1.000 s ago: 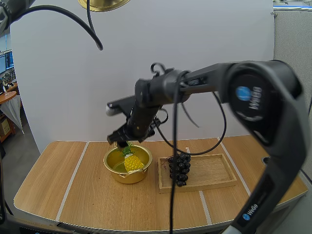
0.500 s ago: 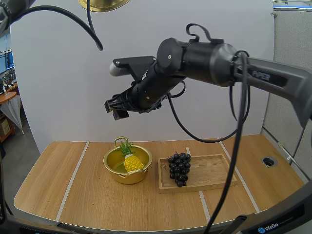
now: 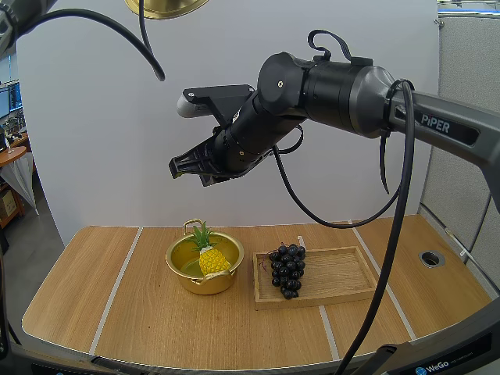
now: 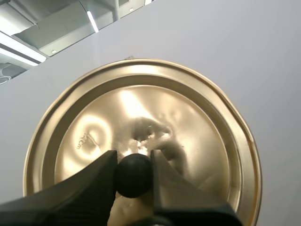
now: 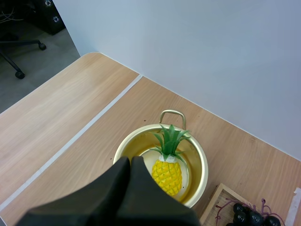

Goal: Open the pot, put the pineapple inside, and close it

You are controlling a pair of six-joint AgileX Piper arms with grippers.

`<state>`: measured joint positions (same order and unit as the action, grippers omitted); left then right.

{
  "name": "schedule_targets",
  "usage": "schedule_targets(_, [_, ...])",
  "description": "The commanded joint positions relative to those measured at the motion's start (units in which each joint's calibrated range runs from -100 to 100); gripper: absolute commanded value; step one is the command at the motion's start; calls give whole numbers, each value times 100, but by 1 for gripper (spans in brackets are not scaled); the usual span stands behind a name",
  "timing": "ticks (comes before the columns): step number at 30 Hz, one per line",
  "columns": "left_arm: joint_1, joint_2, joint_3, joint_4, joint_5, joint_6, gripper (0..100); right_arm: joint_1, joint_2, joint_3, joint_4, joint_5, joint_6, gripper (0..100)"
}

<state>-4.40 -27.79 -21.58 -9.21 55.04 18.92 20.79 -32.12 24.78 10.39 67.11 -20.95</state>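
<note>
Light wooden desk under everything. Above it the right arm, stretched across well clear of the desk, with the right fingers closed together into one dark wedge, gripping nothing, hanging high over the pot. Wooden tray just beside the pot, with a bunch of grapes at the end nearest it. Gold pot open and upright on the desk. Lid up in the air, far above the desk, hung by its black knob. Left fingers parted only as wide as that knob, pinching it between them. Pineapple already inside the pot, upright, leaves poking above the rim.

Done with opening and loading, by the look of it; now at the closing step. Next, most likely: bring the lid down level, centre it over the rim, mind the leaf tips, and let go of the knob only once seated.
</note>
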Motion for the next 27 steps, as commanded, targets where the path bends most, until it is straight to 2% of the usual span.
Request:
schedule_targets(1, [-9, -63, -58, 28, -197, -56, 0, 2, -77, -38, 49, 41, -15, 0])
schedule_targets(8, [-9, -63, -58, 28, -197, -56, 0, 2, 195, -38, 177, -393, -15, 0])
schedule_targets(27, [-9, -63, -58, 28, -197, -56, 0, 2, 2953, -38, 186, -2876, -15, 0])
